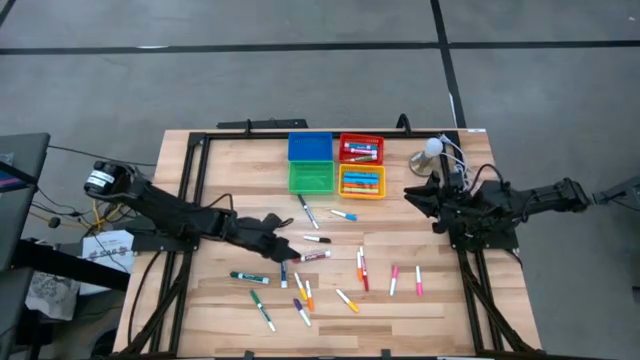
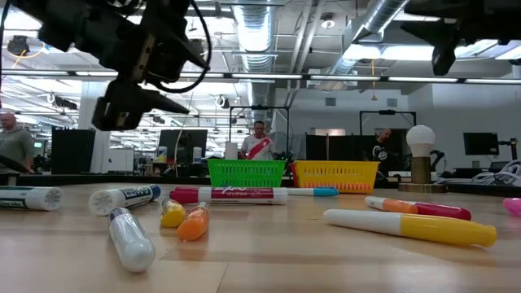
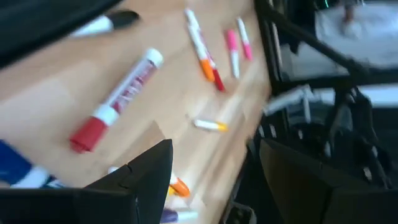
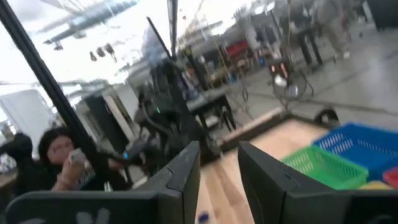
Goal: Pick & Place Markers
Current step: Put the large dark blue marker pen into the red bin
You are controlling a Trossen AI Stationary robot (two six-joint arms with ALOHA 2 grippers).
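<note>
Four bins [image 1: 335,163], some sixteen loose markers [image 1: 316,256] on the table [image 1: 430,300], left pincer [image 1: 281,243] apart and empty, right pincer [image 1: 412,196] slightly apart, empty.

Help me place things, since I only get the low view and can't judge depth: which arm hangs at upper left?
Observer: The left arm. Its left gripper hovers open and empty above the table's middle.
Operator: What lies closest to it?
Observer: A red-capped marker, flat on the table just beyond the fingertips.
Operator: Any bins behind the green bin and yellow bin?
Observer: Yes, a blue bin behind the green one and a red bin behind the yellow one.
</note>
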